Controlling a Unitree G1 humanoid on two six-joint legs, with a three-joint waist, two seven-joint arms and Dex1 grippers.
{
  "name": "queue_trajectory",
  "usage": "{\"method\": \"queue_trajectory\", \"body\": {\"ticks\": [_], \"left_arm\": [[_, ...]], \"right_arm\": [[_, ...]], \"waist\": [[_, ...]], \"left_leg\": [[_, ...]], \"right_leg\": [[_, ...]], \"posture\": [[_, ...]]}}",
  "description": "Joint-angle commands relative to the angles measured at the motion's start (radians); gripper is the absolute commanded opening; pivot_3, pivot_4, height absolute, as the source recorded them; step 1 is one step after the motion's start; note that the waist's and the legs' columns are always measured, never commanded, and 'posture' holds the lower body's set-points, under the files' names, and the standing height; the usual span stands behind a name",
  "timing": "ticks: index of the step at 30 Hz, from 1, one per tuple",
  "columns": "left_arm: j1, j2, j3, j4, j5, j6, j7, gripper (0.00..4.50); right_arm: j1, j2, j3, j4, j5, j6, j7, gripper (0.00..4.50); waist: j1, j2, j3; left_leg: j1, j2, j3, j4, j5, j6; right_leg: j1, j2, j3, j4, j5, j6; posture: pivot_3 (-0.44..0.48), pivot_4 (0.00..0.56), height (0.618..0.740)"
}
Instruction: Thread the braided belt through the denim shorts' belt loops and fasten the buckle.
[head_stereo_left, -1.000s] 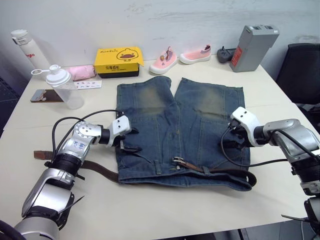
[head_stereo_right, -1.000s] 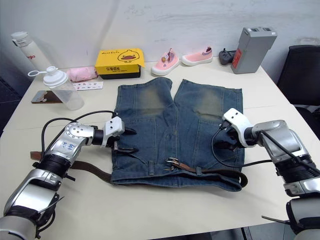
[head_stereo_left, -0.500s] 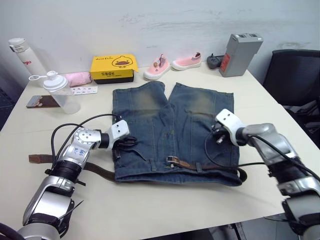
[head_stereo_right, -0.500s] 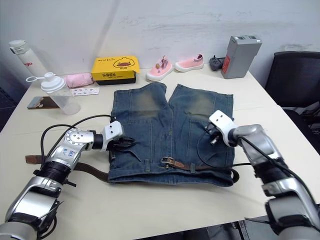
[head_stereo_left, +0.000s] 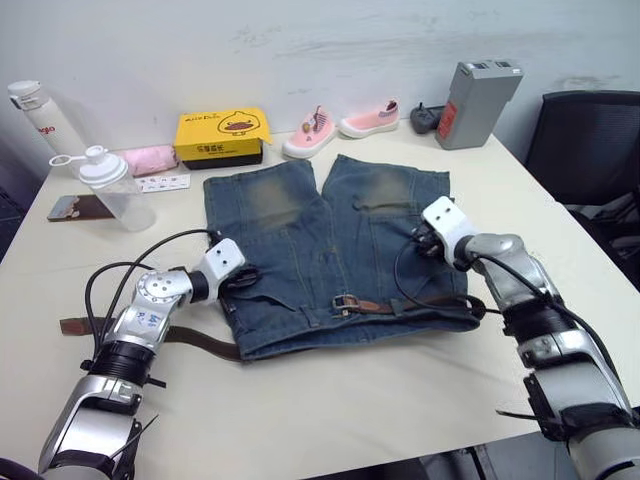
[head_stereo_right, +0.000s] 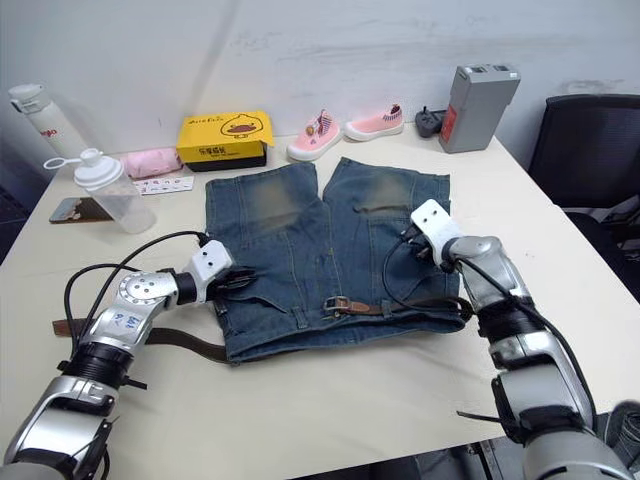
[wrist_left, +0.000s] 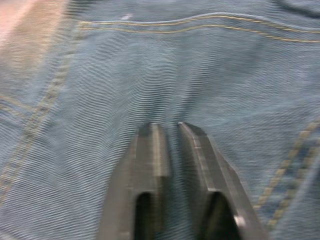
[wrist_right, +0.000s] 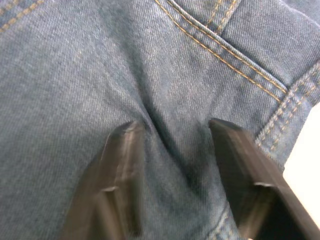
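The denim shorts (head_stereo_left: 320, 235) lie flat mid-table, waistband nearest me. The braided belt (head_stereo_left: 205, 343) runs from a loose end at the left, along the waistband past a belt loop (head_stereo_left: 397, 303), and curls round the right corner. Its silver buckle (head_stereo_left: 345, 301) rests on the waistband's middle. My left gripper (head_stereo_left: 245, 280) sits at the shorts' left edge, and the left wrist view shows it (wrist_left: 170, 127) shut on a thin fold of denim. My right gripper (head_stereo_left: 418, 240) is on the right leg. It stands open (wrist_right: 172, 127), tips pressed into the cloth with a ridge bunched between them.
Along the back stand a yellow box (head_stereo_left: 218, 135), two pink shoes (head_stereo_left: 315, 137), a grey case (head_stereo_left: 472, 103) and a small dark controller (head_stereo_left: 425, 117). A shaker bottle (head_stereo_left: 110, 185), white bottle (head_stereo_left: 40, 118), phone (head_stereo_left: 75, 207) and pink pouch (head_stereo_left: 150, 158) sit at the left. A black chair (head_stereo_left: 590, 140) stands at the right.
The camera has shifted. The shorts have slid a little left and turned, their left waist corner now nearer me. My right gripper has moved farther onto the right leg.
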Motion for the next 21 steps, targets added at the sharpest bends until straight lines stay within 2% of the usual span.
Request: {"method": "queue_trajectory", "body": {"ticks": [1,2,4,5,9,11,14,16,19,21], "left_arm": [[0.065,0.006,0.086,-0.132,-0.041,0.092,0.043,2.81],[0.085,0.005,0.119,-0.203,-0.072,0.129,0.049,3.30],[0.130,-0.004,0.218,-0.365,-0.185,0.242,0.062,4.24],[0.144,-0.005,0.266,-0.444,-0.241,0.310,0.075,4.46],[0.172,0.008,0.405,-0.630,-0.367,0.532,0.154,4.46],[0.177,0.022,0.457,-0.671,-0.403,0.620,0.189,4.46],[0.203,0.050,0.538,-0.678,-0.437,0.719,0.222,4.46],[0.233,0.063,0.594,-0.676,-0.454,0.765,0.241,4.46],[0.309,0.061,0.721,-0.671,-0.465,0.841,0.307,4.46],[0.341,0.061,0.783,-0.648,-0.462,0.879,0.347,4.46]], "right_arm": [[0.097,-0.004,-0.125,-0.387,0.139,0.223,0.046,4.23],[0.121,-0.001,-0.174,-0.498,0.185,0.299,0.049,4.50],[0.158,0.010,-0.266,-0.691,0.274,0.433,0.053,4.50],[0.172,0.013,-0.306,-0.768,0.317,0.485,0.058,4.50],[0.212,0.059,-0.469,-1.013,0.552,0.564,0.127,4.50],[0.231,0.073,-0.541,-1.070,0.660,0.590,0.154,4.50],[0.269,0.056,-0.573,-1.105,0.765,0.597,0.177,4.50],[0.293,0.044,-0.567,-1.116,0.812,0.582,0.181,4.50],[0.362,-0.008,-0.490,-1.126,0.803,0.512,0.203,4.50],[0.370,-0.009,-0.375,-1.100,0.730,0.450,0.160,4.50]], "waist": [[0.003,0.001,0.001],[0.002,0.003,0.002],[0.004,0.006,0.007],[0.008,0.005,0.008],[0.027,0.001,0.011],[0.038,0.001,0.011],[0.043,-0.001,0.012],[0.041,-0.001,0.013],[0.039,-0.001,0.013],[0.038,-0.002,0.014]], "left_leg": [[-0.003,0.000,0.000,0.000,0.000,0.000],[-0.009,0.000,0.000,0.001,0.000,0.000],[-0.015,-0.001,0.001,0.002,0.001,0.001],[-0.017,-0.002,0.002,0.002,0.001,0.002],[-0.016,-0.001,-0.001,0.002,0.001,0.001],[-0.012,-0.002,-0.001,0.002,0.000,0.001],[-0.013,-0.003,-0.001,0.002,-0.001,0.002],[-0.013,-0.003,-0.001,0.001,-0.001,0.002],[-0.013,-0.003,0.000,-0.001,-0.001,0.002],[-0.012,-0.003,0.001,-0.004,-0.001,0.002]], "right_leg": [[-0.003,0.000,0.000,0.000,0.000,0.000],[-0.009,0.000,0.001,0.001,0.000,0.000],[-0.015,0.001,0.002,0.002,0.000,0.000],[-0.017,0.001,0.002,0.001,0.000,0.000],[-0.013,0.001,0.000,0.000,0.001,0.000],[-0.010,0.001,0.001,-0.001,0.001,0.000],[-0.010,0.000,0.002,-0.001,0.001,0.000],[-0.011,0.000,0.002,-0.001,0.001,0.000],[-0.012,0.001,0.002,-0.003,0.001,0.000],[-0.012,0.001,0.003,-0.005,0.001,0.000]], "posture": [[0.000,0.150,0.739],[0.000,0.150,0.739],[0.000,0.150,0.739],[0.000,0.150,0.739],[0.000,0.150,0.739],[0.000,0.150,0.739],[0.000,0.150,0.739],[0.000,0.150,0.739],[0.000,0.150,0.739],[0.000,0.150,0.739]]}}
